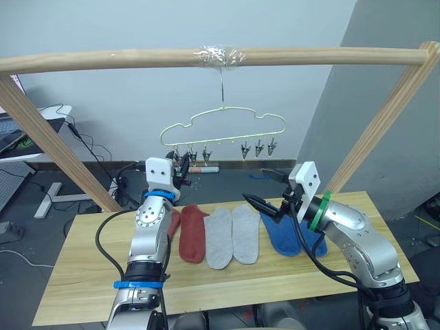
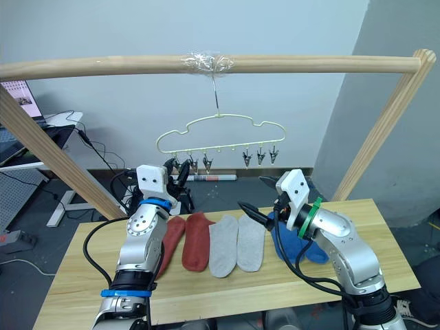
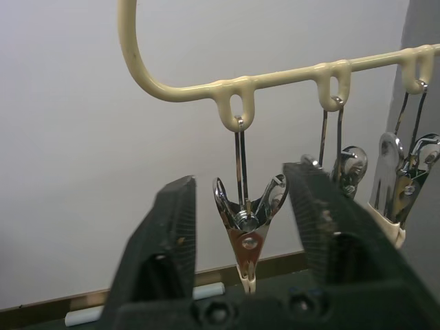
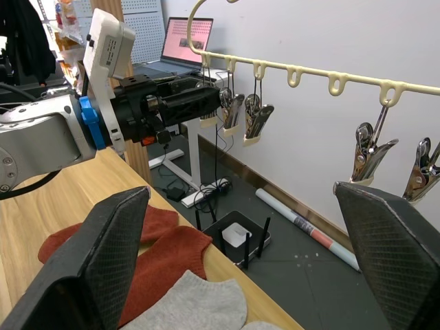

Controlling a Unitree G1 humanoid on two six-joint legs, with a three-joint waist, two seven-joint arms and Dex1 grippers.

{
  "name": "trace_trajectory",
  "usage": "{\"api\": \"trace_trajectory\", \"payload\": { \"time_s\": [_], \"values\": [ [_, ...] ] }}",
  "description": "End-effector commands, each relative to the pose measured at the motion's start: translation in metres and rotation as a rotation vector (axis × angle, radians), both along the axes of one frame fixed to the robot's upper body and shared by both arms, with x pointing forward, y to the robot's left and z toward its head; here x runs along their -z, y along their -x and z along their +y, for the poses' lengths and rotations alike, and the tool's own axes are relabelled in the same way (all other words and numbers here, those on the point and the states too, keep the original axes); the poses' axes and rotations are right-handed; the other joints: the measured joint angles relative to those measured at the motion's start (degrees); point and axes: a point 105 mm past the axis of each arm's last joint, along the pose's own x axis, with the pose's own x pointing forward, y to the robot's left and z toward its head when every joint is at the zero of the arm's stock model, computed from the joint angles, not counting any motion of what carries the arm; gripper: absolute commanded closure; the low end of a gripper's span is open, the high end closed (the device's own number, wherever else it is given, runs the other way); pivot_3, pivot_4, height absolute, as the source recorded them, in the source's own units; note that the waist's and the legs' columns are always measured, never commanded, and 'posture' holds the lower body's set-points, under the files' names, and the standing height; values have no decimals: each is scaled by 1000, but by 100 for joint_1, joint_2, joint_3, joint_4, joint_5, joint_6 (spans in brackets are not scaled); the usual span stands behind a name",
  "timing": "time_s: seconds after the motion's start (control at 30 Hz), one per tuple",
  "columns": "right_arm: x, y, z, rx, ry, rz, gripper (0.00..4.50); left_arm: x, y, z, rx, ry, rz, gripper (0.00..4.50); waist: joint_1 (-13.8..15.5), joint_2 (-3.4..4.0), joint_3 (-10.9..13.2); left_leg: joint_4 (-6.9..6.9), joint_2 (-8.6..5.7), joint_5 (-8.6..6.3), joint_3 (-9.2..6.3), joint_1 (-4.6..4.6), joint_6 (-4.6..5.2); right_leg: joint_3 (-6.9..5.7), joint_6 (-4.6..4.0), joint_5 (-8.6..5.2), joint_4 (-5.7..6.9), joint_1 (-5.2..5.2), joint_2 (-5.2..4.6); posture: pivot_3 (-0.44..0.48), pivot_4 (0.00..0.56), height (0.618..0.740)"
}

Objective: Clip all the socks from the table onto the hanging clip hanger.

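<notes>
Straddling an end clip [image 3: 246, 237] of the clip hanger [image 1: 223, 122], left hand [image 3: 240, 227] spread; right hand [image 1: 265, 192] spread too

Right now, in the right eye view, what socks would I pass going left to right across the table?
Rust-red sock → rust-red sock → grey sock → grey sock → blue socks, which sit partly behind the right gripper, so their own order is unclear.

Even, bright indoor light fills the scene with only soft shadows on the surface [image 1: 82, 268], small glints on the metal clips [image 3: 249, 230], and the near fingers [image 3: 168, 240] slightly soft.
</notes>
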Motion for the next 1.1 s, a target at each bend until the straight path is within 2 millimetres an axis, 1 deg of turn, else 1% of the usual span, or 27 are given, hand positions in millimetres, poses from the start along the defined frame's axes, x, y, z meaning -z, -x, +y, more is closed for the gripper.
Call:
{"api": "trace_trajectory", "payload": {
  "time_s": [0.03,0.1,0.17,0.4,0.5,0.63,0.7,0.73,0.8,0.87,0.97,1.1],
  "values": [
    [-11,0,-2,7,-9,-50,0,-26,0,-3,15,-22,-98,3611,0,-1,4,0,0,0,0,0,0,0,0,0,0,0,0,-199,104,740],
    [-9,0,-3,10,-3,-45,0,-27,0,-2,14,-23,-100,4066,1,-1,7,0,0,0,0,0,0,0,0,0,0,0,0,-199,104,740],
    [-6,1,-3,11,3,-41,0,-27,0,-2,13,-26,-102,4346,2,-1,15,0,0,0,0,0,0,0,0,0,0,0,0,-195,107,740],
    [2,2,-5,25,18,-16,0,-25,3,-1,15,-52,-89,4352,6,0,30,0,0,0,0,-1,0,0,0,0,0,-1,0,-182,106,740],
    [25,-7,-23,130,131,31,0,-22,3,-2,24,-56,-56,4352,11,0,30,0,0,0,0,-1,0,-1,0,0,0,-1,0,-171,105,740],
    [70,-19,-64,353,299,142,0,-21,8,-5,73,-38,-12,4352,32,-6,39,-1,-1,0,1,-4,-1,-1,0,0,-3,-1,-3,-156,110,740],
    [92,-27,-85,455,357,205,0,-19,11,-1,88,-39,11,4352,35,-3,43,-2,-1,0,2,-4,-1,0,0,0,-2,-4,-3,-153,110,740],
    [104,-31,-96,512,383,239,0,-16,12,2,84,-38,28,4352,33,0,46,-2,-1,0,2,-3,0,1,0,0,-1,-3,-3,-149,109,740],
    [123,-40,-115,634,382,327,0,-12,14,6,80,-36,46,4352,23,3,48,-2,-1,0,6,1,0,5,0,0,3,-3,-3,-134,110,740],
    [136,-45,-126,709,373,385,0,-11,16,5,82,-36,52,4352,14,5,51,-1,1,0,6,3,0,5,-1,0,9,-3,-2,-126,111,740],
    [157,-49,-136,772,384,453,0,-9,19,5,75,-12,66,4352,30,7,52,-1,0,1,3,3,1,3,-1,0,10,-2,-2,-112,114,740],
    [178,-47,-140,784,411,525,0,-6,24,5,77,-15,78,4352,47,9,54,-2,0,0,6,1,0,5,-1,0,7,-2,-3,-98,114,740]
  ]
}}
